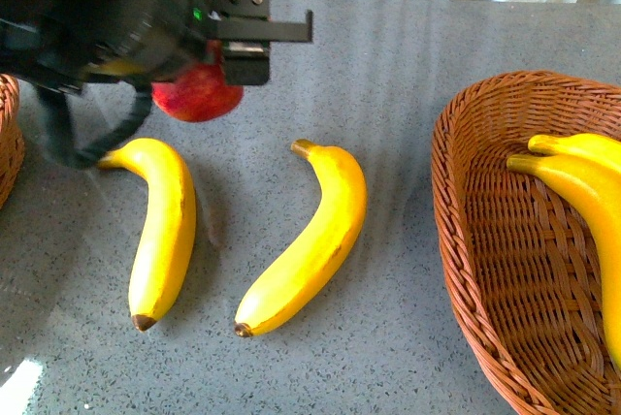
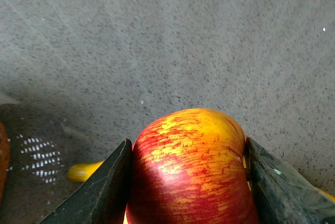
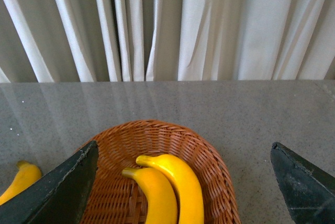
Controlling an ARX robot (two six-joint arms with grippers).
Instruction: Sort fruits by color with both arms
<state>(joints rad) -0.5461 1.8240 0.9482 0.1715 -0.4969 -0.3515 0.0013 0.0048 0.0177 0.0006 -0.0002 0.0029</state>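
Note:
My left gripper (image 1: 209, 71) is shut on a red apple (image 1: 197, 93) with yellow streaks and holds it above the table at the back left. In the left wrist view the apple (image 2: 191, 171) sits between both fingers (image 2: 102, 192). Two yellow bananas lie on the grey table: one at the left (image 1: 163, 229), one in the middle (image 1: 310, 240). Two more bananas (image 1: 582, 192) lie in the wicker basket (image 1: 485, 270) at the right. My right gripper (image 3: 183, 182) is open and empty above that basket (image 3: 209, 156) and its bananas (image 3: 167, 187). It is out of the front view.
A second wicker basket's rim (image 1: 10, 143) shows at the left edge. White curtains (image 3: 167, 25) hang behind the table's far edge. A banana tip (image 2: 84, 170) shows below the left gripper, and another banana (image 3: 21, 179) shows beside the right basket.

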